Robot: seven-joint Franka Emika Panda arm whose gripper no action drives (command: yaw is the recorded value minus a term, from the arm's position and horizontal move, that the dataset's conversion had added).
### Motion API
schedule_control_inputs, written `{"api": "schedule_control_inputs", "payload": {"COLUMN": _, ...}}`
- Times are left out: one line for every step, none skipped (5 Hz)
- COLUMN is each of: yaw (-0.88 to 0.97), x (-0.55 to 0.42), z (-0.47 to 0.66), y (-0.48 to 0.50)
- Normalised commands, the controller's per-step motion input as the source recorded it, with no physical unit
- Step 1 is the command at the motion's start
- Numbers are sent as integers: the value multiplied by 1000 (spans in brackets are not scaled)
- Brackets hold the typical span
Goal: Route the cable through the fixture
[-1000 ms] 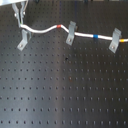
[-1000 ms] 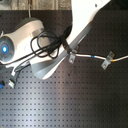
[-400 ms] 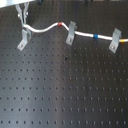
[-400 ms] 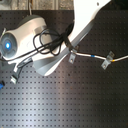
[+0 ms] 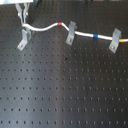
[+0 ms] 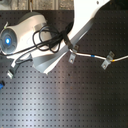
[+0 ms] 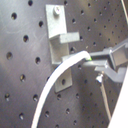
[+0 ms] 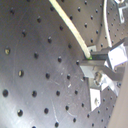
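Observation:
The white cable (image 5: 47, 26) runs from my gripper (image 5: 22, 22) at the first exterior view's top left, past its red band (image 5: 60, 23), through the middle fixture (image 5: 71, 33), past a blue band (image 5: 95, 36) and through the right fixture (image 5: 115, 40). The left fixture (image 5: 24, 39) stands just below the gripper with no cable in it. In both wrist views the gripper (image 7: 92, 59) (image 8: 92, 56) is shut on the cable's end (image 7: 60, 80), right beside that grey fixture (image 7: 60, 45). In the second exterior view the arm (image 6: 75, 35) covers the gripper.
Everything sits on a black perforated board (image 5: 65, 90). The arm's white body and its black hoses (image 6: 47, 42) fill the second exterior view's upper left. Two fixtures (image 6: 72, 58) (image 6: 105, 63) carrying the cable show to the right of the arm there.
The gripper and the cable end it holds have shifted slightly toward the first exterior view's top. The arm's body has moved a little in the second exterior view. The fixtures have not moved.

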Motion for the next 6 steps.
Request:
{"api": "schedule_control_inputs", "payload": {"yaw": 374, "x": 306, "z": -3, "y": 21}}
{"api": "schedule_control_inputs", "payload": {"yaw": 394, "x": 259, "z": 55, "y": -6}}
{"api": "schedule_control_inputs", "payload": {"yaw": 131, "x": -138, "z": 163, "y": -131}}
{"api": "schedule_control_inputs", "payload": {"yaw": -66, "x": -328, "z": 139, "y": -76}}
{"api": "schedule_control_inputs", "payload": {"yaw": -40, "x": -280, "z": 42, "y": -39}}
{"api": "schedule_control_inputs", "payload": {"yaw": 3, "x": -1, "z": 0, "y": -8}}
